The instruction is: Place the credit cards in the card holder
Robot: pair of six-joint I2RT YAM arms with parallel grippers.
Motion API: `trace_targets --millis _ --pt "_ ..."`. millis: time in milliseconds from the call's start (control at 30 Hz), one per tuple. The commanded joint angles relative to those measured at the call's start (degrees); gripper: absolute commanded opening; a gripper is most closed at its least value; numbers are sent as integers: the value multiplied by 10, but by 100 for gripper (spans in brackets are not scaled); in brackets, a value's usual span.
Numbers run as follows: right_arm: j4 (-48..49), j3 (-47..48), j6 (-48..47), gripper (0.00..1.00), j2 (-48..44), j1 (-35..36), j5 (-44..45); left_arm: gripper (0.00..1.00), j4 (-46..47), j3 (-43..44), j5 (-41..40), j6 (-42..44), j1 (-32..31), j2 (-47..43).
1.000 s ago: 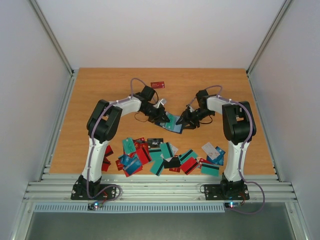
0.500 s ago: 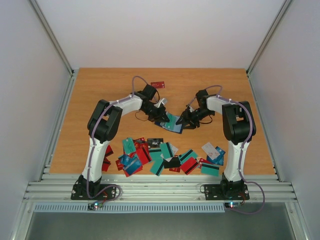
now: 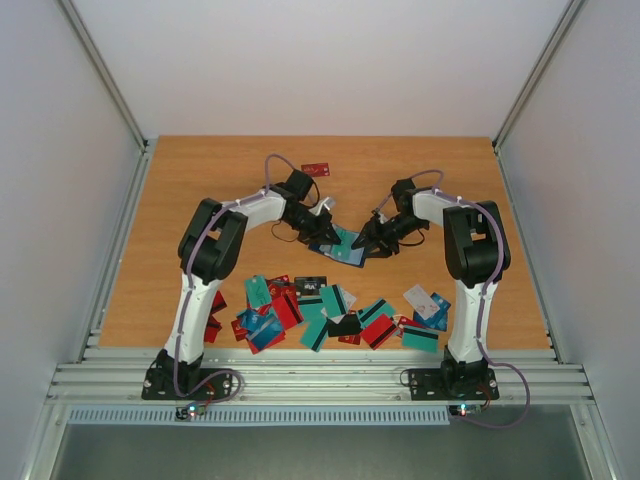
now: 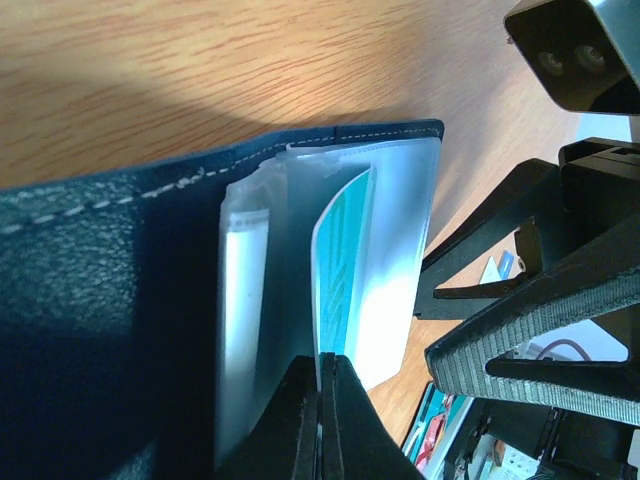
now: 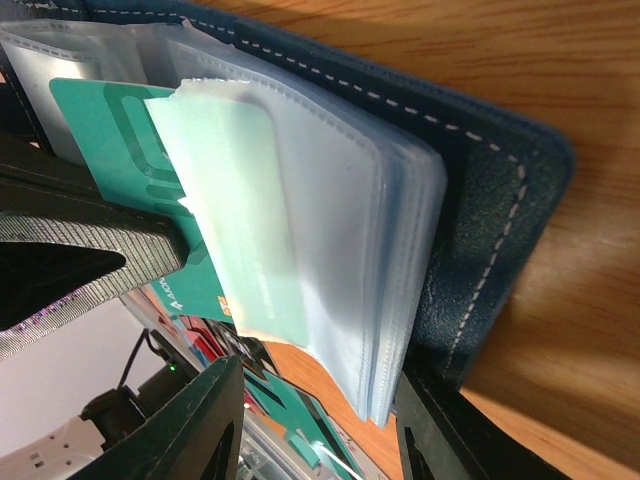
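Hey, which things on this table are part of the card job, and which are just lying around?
Job: card holder, open; teal card, pinched by the left gripper, jaws shut; card pile, near edge; lone red card, farther back.
Not the job: table; metal rail; arm cables.

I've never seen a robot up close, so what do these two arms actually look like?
Both the left arm and right arm have white tube-like links joined by chunky black joints. A thin purplish-grey cable loops along each. The jaws are black, angular, with ribbed inner faces.
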Motion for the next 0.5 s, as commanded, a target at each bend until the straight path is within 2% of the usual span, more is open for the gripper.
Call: trace_targets --millis 0,467 --pt "30 5 -6 43 27 4 34 0 2 6 -25 -10 -12 35" --pt "25 19 -7 43 31 4 31 0 17 7 -8 -34 -24 47"
